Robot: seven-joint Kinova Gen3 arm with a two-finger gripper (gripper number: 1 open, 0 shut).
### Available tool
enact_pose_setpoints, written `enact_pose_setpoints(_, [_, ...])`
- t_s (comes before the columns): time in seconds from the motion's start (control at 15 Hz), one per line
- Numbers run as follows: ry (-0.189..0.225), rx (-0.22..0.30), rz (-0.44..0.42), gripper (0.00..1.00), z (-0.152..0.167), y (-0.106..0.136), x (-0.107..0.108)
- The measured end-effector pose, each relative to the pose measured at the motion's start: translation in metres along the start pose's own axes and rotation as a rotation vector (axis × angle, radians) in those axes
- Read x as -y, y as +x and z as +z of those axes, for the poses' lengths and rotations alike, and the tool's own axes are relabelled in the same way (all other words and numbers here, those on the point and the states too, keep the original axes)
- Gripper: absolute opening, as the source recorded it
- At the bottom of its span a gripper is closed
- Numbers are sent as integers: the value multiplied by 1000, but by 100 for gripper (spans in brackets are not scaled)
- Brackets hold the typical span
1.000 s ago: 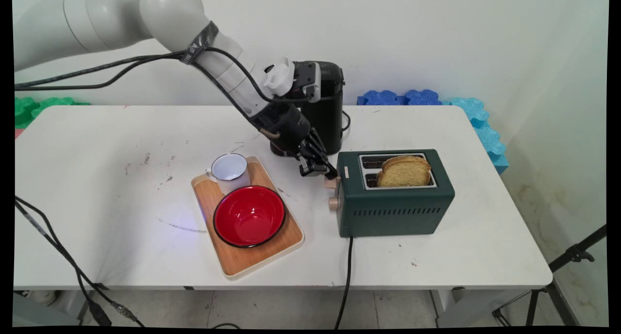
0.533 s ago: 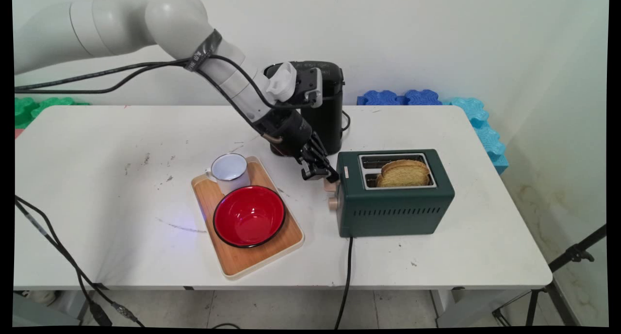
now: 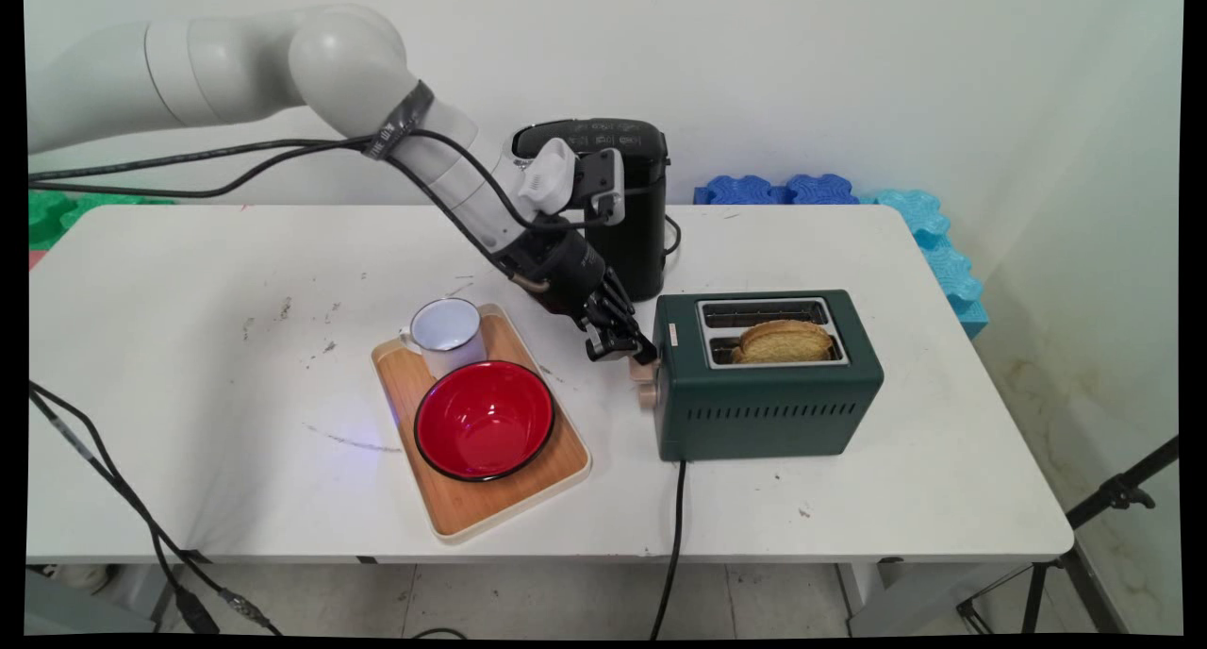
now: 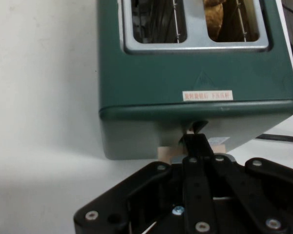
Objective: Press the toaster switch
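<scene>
A: Where is the gripper (image 3: pixel 630 354) relative to the toaster (image 3: pixel 768 375)?

B: At the toaster's control end, on the side facing the wooden tray (image 3: pixel 481 421). Its fingers are drawn together, tips resting on the pale lever (image 3: pixel 643 374), which sits low on that end face. It presses the lever rather than clasping it.

A: And the bread?

B: One browned slice (image 3: pixel 785 341) sits in the slot nearer the camera, with much of its face still showing above the rim. The slot behind it looks empty.

A: How would the arm press well here?

B: Judging from the hand view, the push should run straight along the lever's track. The tips (image 4: pixel 201 146) should keep centred on the small knob so they cannot slip off toward the table (image 3: pixel 189 366), and the toaster body should not be shoved sideways.

A: Materials?

B: The toaster is a smooth dark-green box with rounded edges, a metal top plate and a row of side vents. The lever and the dial below it look like light wood. Left of the toaster, the tray holds a glossy red bowl (image 3: pixel 485 420) and a white enamel mug (image 3: pixel 445 333). Behind the toaster's control end stands a black coffee machine (image 3: pixel 622 215).
</scene>
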Motion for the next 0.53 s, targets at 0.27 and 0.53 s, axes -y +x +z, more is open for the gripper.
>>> enact_pose_setpoints(0.27, [-5,-5,-1,0,7,-6,-1])
enact_pose_setpoints(0.53, [-5,-10,-1,0,14,-11,-1])
